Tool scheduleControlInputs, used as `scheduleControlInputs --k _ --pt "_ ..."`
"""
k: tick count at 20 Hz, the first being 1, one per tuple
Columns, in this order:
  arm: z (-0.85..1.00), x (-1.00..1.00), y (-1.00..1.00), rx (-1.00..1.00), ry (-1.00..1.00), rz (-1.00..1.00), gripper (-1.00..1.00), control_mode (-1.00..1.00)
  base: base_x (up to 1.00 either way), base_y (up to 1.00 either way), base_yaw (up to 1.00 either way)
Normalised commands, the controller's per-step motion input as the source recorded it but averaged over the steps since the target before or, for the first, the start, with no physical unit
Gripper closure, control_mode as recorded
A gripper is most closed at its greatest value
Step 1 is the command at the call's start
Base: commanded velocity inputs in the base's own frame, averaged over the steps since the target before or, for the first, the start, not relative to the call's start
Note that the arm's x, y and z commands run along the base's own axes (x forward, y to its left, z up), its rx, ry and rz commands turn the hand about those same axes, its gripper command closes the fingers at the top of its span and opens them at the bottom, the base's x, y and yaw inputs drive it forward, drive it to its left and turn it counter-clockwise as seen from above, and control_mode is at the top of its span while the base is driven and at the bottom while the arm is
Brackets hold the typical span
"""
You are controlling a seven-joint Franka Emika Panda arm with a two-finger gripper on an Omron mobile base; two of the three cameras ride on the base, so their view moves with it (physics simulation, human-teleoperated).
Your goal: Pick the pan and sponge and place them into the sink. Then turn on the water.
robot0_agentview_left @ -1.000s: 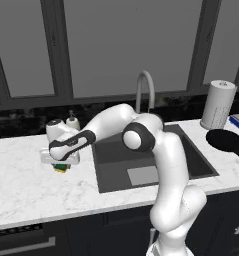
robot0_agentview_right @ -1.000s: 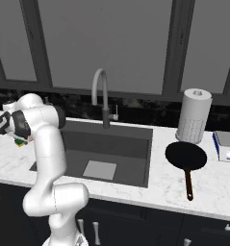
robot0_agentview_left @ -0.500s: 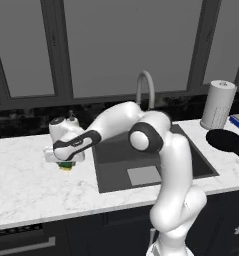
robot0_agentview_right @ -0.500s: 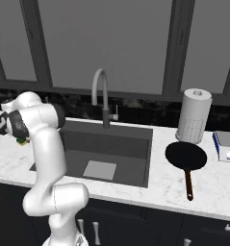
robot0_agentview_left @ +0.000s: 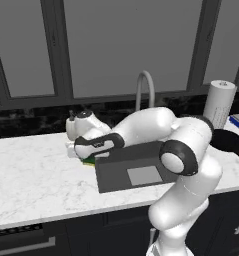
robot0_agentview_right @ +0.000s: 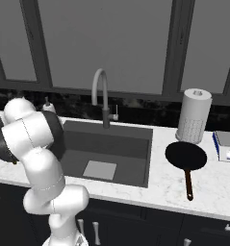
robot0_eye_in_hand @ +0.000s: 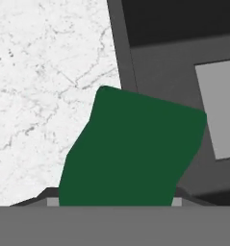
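Sponge (robot0_eye_in_hand: 131, 149) (flat green rectangle) fills the tool's (robot0_eye_in_hand: 114, 199) clench above marble counter (robot0_eye_in_hand: 44, 72) and matte sink (robot0_eye_in_hand: 184, 62)

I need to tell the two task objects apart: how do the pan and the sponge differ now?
The pan is round, black and long-handled; the sponge is small, blocky and green-topped. The pan lies right of the sink, away from the gripper; the sponge is at the sink's left edge, under the gripper. Neither is in the sink.
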Motion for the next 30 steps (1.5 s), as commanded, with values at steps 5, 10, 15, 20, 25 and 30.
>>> scheduleControlInputs --k 5,10,15,20,25,30 --pt "0.24 -0.16 -1.0 0.1 0.16 0.0 1.0 -1.0 0.0 0.0 0.0" --pt "-0.13 0.18 -0.96 0.02 0.19 0.01 1.0 -1.0 0.0 0.0 0.0" --pt "-0.14 0.28 -0.12 -0.03 0.06 0.0 1.0 -1.0 0.0 0.0 0.0" --pt "-0.09 0.27 -0.09 -0.01 0.06 0.0 1.0 -1.0 0.0 0.0 0.0" --pt "-0.12 0.16 -0.45 0.0 0.04 0.0 1.0 -1.0 0.0 0.0 0.0" --pt "-0.22 0.03 -0.64 -0.04 0.05 0.0 1.0 -1.0 0.0 0.0 0.0"
